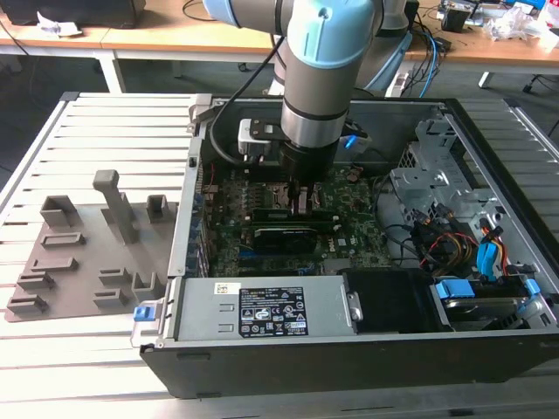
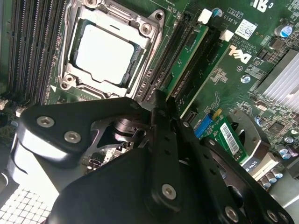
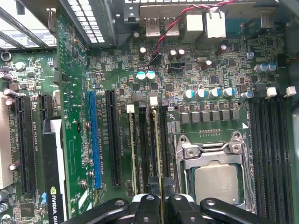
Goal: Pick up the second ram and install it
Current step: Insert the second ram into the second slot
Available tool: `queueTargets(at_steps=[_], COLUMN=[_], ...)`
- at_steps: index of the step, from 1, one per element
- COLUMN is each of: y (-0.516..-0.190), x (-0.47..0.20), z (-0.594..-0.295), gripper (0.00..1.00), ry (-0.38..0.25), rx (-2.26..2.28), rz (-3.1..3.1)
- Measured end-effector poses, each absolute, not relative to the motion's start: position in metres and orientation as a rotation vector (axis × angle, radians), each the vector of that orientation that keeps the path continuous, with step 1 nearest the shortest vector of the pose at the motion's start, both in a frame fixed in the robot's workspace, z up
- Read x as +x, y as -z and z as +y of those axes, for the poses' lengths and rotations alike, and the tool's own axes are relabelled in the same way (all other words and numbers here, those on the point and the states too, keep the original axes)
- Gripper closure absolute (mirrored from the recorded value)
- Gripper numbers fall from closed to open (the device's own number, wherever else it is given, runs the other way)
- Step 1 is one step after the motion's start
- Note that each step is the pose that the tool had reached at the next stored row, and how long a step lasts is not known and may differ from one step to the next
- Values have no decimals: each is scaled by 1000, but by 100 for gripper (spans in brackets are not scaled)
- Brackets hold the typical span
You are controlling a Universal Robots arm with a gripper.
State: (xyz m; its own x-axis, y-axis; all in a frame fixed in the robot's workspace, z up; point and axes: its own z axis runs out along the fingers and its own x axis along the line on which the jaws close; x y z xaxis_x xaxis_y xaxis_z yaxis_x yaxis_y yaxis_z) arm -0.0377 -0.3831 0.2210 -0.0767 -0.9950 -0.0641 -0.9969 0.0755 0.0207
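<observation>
Scene: a grey-and-blue robot arm [image 1: 319, 78] reaches straight down into an open computer case [image 1: 489, 345] lying on a slatted metal table [image 1: 79, 122].
Room to move: the case walls rise on every side of the motherboard [image 1: 358, 240]; the power supply [image 1: 262, 310] closes off the near edge, and cables and a drive cage [image 1: 445, 175] crowd the exterior view's right. The arm's wrist fills much of the opening above the board.
Gripper: the gripper [image 3: 161, 198] stands low over the memory slots beside the CPU socket [image 3: 216, 179], its black fingers [image 3: 148, 207] drawn together on the top edge of the second ram [image 3: 158, 154].
Second ram: a thin green stick standing on edge in a slot among the long black slots [image 3: 142, 144] just beside the socket, running away from the fingers toward a white latch [image 3: 153, 100]; whether it is fully seated cannot be told.
Second wrist view: the socket [image 2: 105, 51] with its bare metal chip, and green sticks [image 2: 187, 58] upright in the slots next to it, seen past the gripper's black linkage [image 2: 154, 140].
Exterior view alone: a grey parts tray [image 1: 87, 253] with moulded holders lies on the table, just left of the case.
First wrist view alone: a blue expansion slot [image 3: 94, 140] and a black graphics card [image 3: 53, 172].
</observation>
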Motion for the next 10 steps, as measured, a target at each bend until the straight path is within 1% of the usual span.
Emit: queueTargets(at_steps=[5, 6, 7, 10], y=[-219, -218, -218, -229], x=[-38, -37, -38, -38], z=[-383, -383, -383, -383], gripper=[86, 85, 79, 79], ry=[-91, -92, -92, -91], rx=[-2112, -2111, -2112, -2112], rz=[2279, 2278, 2278, 2279])
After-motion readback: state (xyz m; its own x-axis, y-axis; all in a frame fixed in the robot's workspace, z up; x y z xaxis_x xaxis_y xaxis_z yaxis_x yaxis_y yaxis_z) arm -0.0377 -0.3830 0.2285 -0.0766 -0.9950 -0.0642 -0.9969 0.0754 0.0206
